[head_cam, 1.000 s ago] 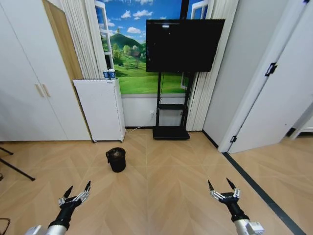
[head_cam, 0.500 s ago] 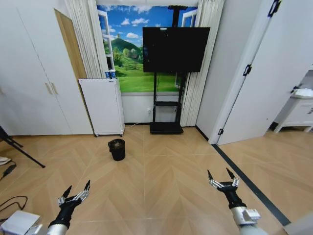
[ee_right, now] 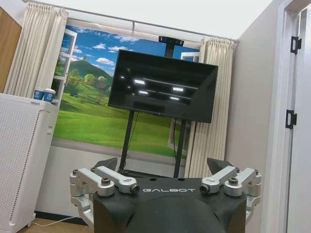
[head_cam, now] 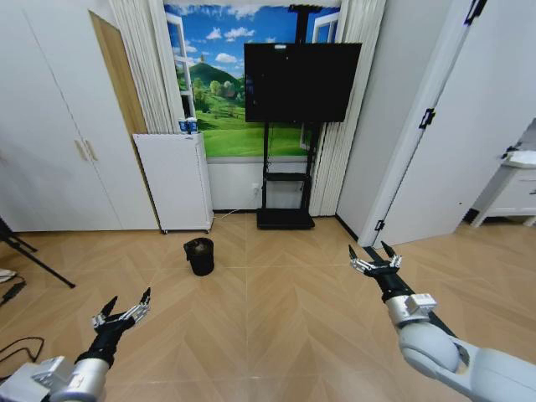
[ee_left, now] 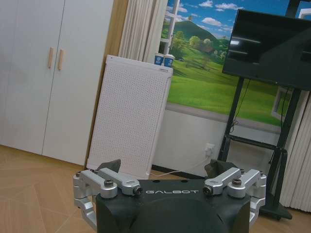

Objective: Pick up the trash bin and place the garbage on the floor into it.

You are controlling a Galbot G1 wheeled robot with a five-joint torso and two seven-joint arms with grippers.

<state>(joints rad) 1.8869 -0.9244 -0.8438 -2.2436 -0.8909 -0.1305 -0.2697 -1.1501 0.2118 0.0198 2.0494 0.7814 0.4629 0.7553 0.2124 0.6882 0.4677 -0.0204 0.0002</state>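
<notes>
The trash bin (head_cam: 198,256) is a small round black tub standing upright on the wooden floor, just in front of the white cabinet. The garbage is out of view. My left gripper (head_cam: 126,306) hovers open low on the left, well short of the bin and a little left of it. My right gripper (head_cam: 374,255) is open too, held higher on the right, about level with the bin but far to its right. Both wrist views look past open, empty fingers (ee_left: 111,166) (ee_right: 108,164) toward the far wall.
A white perforated cabinet (head_cam: 176,180) with two paper cups on top stands against the wall. A black TV on a stand (head_cam: 301,84) is beside it. White wardrobe doors (head_cam: 50,142) line the left, a tripod leg (head_cam: 38,270) and a cable (head_cam: 17,347) lie there, and a dark floor strip (head_cam: 410,280) runs along the right.
The camera shifted and took in more of the room a second ago. Since half a second ago my right arm has risen and reached forward; my left gripper has lifted slightly. The bin stays put.
</notes>
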